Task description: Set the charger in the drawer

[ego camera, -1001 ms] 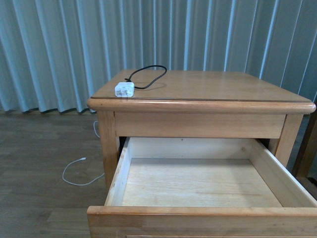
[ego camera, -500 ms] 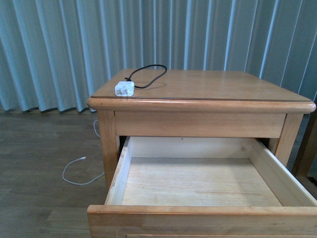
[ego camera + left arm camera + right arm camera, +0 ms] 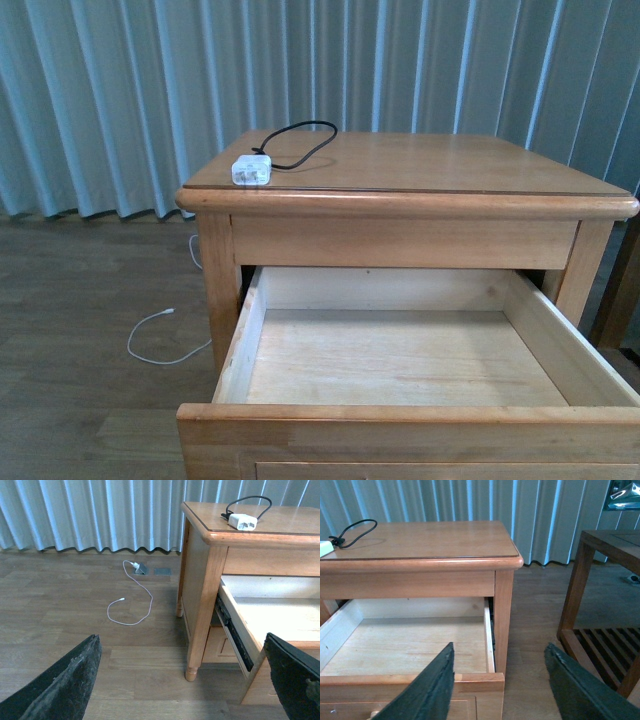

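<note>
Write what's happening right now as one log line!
charger: on nightstand top, untouched | drawer: open, empty | left gripper: open, holding nothing | right gripper: open, holding nothing

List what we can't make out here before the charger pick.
- Front face of the drawer: cut off by the bottom edge in front view; partly behind a finger of the right gripper in right wrist view.
- The charger: in right wrist view only a corner shows at the picture edge; its cable joint is too small in front view.
</note>
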{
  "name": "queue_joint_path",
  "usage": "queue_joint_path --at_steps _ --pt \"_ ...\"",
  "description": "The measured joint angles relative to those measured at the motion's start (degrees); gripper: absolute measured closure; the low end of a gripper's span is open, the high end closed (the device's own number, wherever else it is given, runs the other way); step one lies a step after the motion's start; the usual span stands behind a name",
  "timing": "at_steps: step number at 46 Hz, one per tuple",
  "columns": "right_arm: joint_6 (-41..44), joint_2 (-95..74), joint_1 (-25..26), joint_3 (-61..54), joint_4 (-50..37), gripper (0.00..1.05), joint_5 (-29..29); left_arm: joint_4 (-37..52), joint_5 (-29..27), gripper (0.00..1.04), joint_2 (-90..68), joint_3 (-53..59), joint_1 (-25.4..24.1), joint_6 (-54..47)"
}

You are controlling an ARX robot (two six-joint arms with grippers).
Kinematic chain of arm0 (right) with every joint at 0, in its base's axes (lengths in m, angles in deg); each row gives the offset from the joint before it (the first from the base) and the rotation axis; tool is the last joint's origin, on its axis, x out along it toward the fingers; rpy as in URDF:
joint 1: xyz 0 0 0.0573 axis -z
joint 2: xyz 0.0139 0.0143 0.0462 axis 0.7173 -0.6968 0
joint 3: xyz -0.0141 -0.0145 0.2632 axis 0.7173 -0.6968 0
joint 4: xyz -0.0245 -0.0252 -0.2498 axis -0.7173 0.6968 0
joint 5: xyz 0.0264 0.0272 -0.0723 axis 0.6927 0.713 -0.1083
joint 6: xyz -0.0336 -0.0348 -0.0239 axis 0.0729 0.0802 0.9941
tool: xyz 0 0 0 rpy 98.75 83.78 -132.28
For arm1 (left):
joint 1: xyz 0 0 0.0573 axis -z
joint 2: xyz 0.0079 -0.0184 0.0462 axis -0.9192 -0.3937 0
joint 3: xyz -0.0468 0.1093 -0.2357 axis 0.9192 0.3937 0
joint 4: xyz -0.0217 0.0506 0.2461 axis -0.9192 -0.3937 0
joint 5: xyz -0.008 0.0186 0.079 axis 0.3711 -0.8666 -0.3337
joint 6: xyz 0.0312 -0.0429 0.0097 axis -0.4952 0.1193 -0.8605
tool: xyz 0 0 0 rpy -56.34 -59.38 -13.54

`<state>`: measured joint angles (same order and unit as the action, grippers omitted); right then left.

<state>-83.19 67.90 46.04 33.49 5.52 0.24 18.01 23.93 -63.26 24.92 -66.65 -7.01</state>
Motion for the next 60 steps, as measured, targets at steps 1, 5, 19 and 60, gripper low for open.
queue_joint_path --at_steps 1,5,19,60 --pt "0.0 0.02 0.0 0.0 0.0 0.45 0.0 0.0 0.0 0.06 0.0 0.0 0.0 0.0" --pt "0.0 0.04 0.0 0.0 0.0 0.29 0.02 0.0 0.0 0.06 0.0 0.0 0.0 0.0" --pt "0.0 0.07 0.0 0.0 0.0 0.08 0.02 -1.46 -11.41 0.06 -2.67 -0.9 3.37 3.08" --pt "-0.02 0.09 0.0 0.0 0.0 0.08 0.0 18.58 -21.68 0.06 -86.64 -57.79 19.67 3.1"
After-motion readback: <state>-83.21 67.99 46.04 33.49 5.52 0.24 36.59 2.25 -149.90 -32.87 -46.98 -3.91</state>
